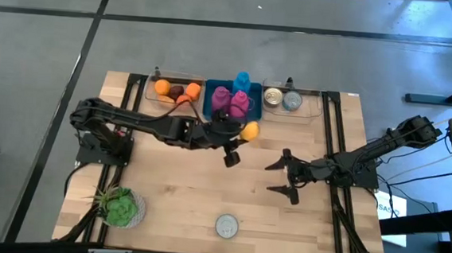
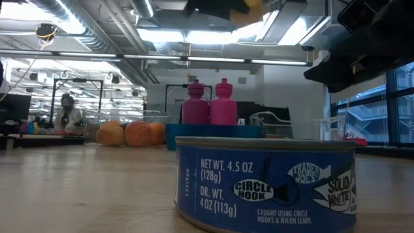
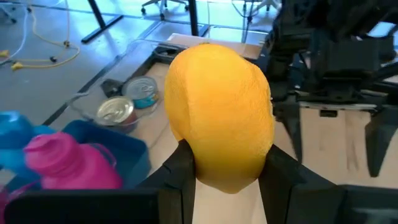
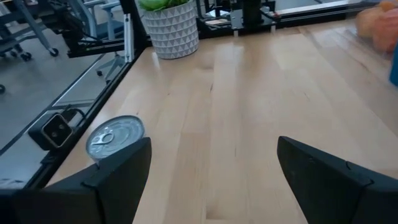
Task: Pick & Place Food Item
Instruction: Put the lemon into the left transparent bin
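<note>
My left gripper [image 1: 241,135] is shut on a yellow lemon-like fruit [image 3: 219,115], held in the air just in front of the blue bin [image 1: 211,107]; the fruit also shows in the high view [image 1: 250,130] and at the top of the low view [image 2: 240,10]. My right gripper [image 1: 285,177] is open and empty over the table's right half, its fingers [image 4: 118,174] spread wide. A tuna can [image 1: 227,225] stands on its base near the table's near edge; it also shows in the right wrist view [image 4: 115,135]. My left gripper pinches the yellow fruit's lower sides [image 3: 205,174] between its two fingers [image 3: 180,171]. The fruit stands out beyond the fingertips and is lifted clear of the table.
A clear tray with oranges [image 1: 173,89] stands at the far left, the blue bin with pink and blue bottles [image 1: 232,101] in the middle, a clear tray with cans [image 1: 284,99] at the far right. A potted plant [image 1: 119,205] stands at the near left corner.
</note>
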